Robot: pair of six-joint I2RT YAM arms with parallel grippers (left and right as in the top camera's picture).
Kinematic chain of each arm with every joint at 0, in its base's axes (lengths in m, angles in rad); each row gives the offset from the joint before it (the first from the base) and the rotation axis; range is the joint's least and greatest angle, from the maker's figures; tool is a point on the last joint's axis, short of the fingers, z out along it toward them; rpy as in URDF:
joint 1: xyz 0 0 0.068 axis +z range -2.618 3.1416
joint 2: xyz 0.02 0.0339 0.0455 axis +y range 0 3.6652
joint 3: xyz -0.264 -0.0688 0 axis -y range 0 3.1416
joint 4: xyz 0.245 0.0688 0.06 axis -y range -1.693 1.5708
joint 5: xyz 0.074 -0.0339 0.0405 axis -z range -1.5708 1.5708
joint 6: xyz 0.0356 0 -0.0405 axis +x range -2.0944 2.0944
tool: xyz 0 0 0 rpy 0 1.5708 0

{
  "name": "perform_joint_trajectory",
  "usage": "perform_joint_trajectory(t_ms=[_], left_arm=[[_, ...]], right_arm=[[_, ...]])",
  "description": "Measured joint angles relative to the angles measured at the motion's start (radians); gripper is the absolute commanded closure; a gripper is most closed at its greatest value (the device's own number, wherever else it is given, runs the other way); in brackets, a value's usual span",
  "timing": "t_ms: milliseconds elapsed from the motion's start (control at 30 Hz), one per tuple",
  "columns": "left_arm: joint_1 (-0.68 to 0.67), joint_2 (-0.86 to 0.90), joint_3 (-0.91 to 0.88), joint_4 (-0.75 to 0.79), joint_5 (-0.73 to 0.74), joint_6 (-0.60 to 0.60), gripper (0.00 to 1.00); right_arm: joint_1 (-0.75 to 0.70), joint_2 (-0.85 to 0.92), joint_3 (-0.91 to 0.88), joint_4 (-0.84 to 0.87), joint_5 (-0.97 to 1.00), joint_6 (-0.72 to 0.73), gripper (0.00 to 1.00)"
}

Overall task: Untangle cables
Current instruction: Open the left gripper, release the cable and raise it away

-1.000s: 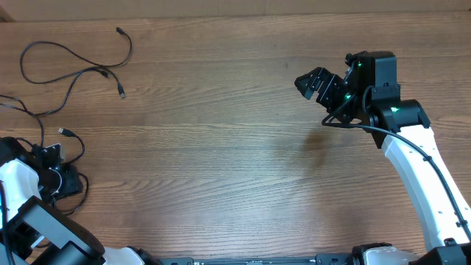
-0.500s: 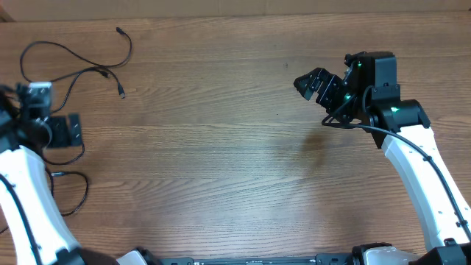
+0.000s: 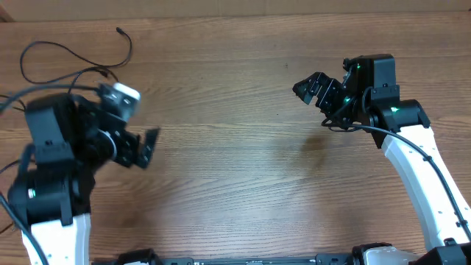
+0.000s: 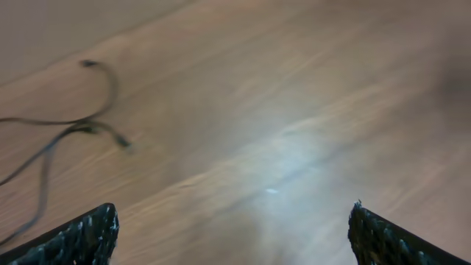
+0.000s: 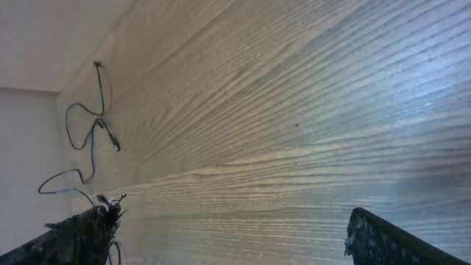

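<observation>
Thin black cables lie in loose loops at the table's far left corner; my left arm hides part of them. They also show in the left wrist view and in the right wrist view. My left gripper is open and empty, above bare wood to the right of the cables. Its fingers stand wide apart in the left wrist view. My right gripper is open and empty at the far right, well away from the cables, and it points left across the table.
The wooden table fills the view. Its back edge runs along the top. My left arm's body stands over the table's left part.
My left arm has swung from the left edge up and to the right, over the cables' area toward the table's middle. My right arm has barely moved.
</observation>
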State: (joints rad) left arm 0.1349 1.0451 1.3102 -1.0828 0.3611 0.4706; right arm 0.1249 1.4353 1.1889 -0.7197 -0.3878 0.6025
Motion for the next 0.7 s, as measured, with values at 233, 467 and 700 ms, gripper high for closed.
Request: perform_joint_trajectory(t_ms=[233,467,700], left_arm=[[-0.029,-0.103,0.0,-0.107,0.048,0.0,0.0],[-0.029,-0.296,0.0,-0.219,0.082,0.0,0.0],[-0.029,-0.435,0.002,-0.359,0.096,0.0,0.0]], right_arm=[[0.0,0.0,0.0,-0.034,-0.001,0.0,0.0],[0.0,0.0,0.0,-0.06,0.0,0.0,0.0],[0.0,0.0,0.0,-0.057,0.0,0.0,0.0]])
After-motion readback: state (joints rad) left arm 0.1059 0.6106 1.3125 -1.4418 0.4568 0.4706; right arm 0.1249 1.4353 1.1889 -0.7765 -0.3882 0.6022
